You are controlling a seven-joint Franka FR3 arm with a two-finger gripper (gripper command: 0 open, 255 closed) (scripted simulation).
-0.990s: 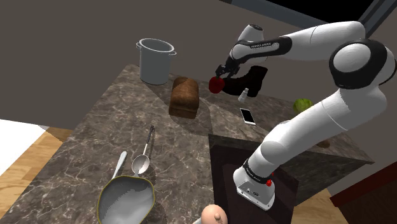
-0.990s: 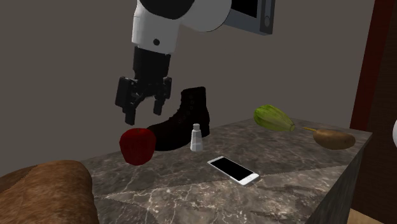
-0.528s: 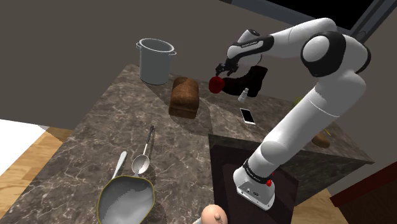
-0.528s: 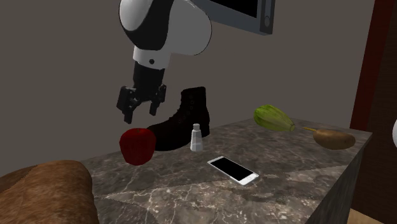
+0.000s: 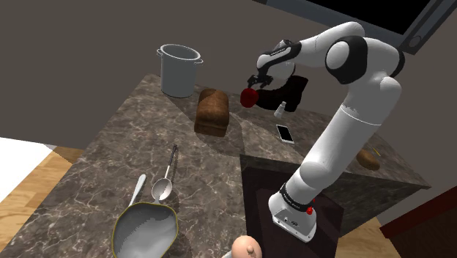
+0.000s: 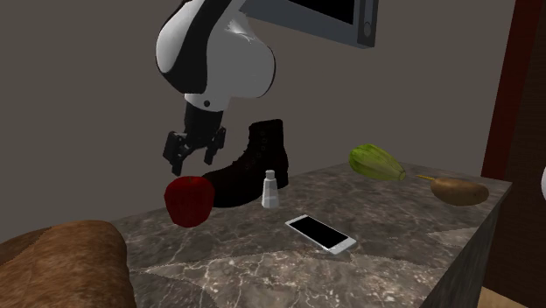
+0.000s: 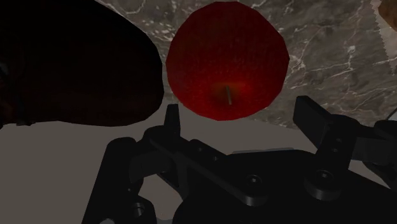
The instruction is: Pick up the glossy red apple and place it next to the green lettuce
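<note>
Gripper (image 6: 191, 161) is hanging just above the apple (image 6: 189, 200), at its 12 o'clock in the second exterior view. Its fingers (image 7: 173, 122) are standing spread, gripping nothing and touching nothing. The wrist camera is looking down on the apple's stem end, which is sitting ahead of the gap, so the hand is probably lining up for a top-down pinch.

The apple is resting on the counter (image 6: 262, 262), with the boot (image 6: 254, 166) crowding it from 3 o'clock. Whether the two are touching is not clear. One finger is likely needing to slip between them, and a snag on the boot is the risk.

The lettuce (image 6: 376, 162) is lying well apart, toward the apple's 2 o'clock. A shaker (image 6: 271, 189) is standing between them, and a phone (image 6: 321, 233) is lying at the apple's 4 o'clock. A potato (image 6: 459, 190) is sitting near the lettuce, at its 4 o'clock, leaving the lettuce's 8 o'clock side looking freer for a drop.

Judging the task as at approach only: grasp not yet made.
</note>
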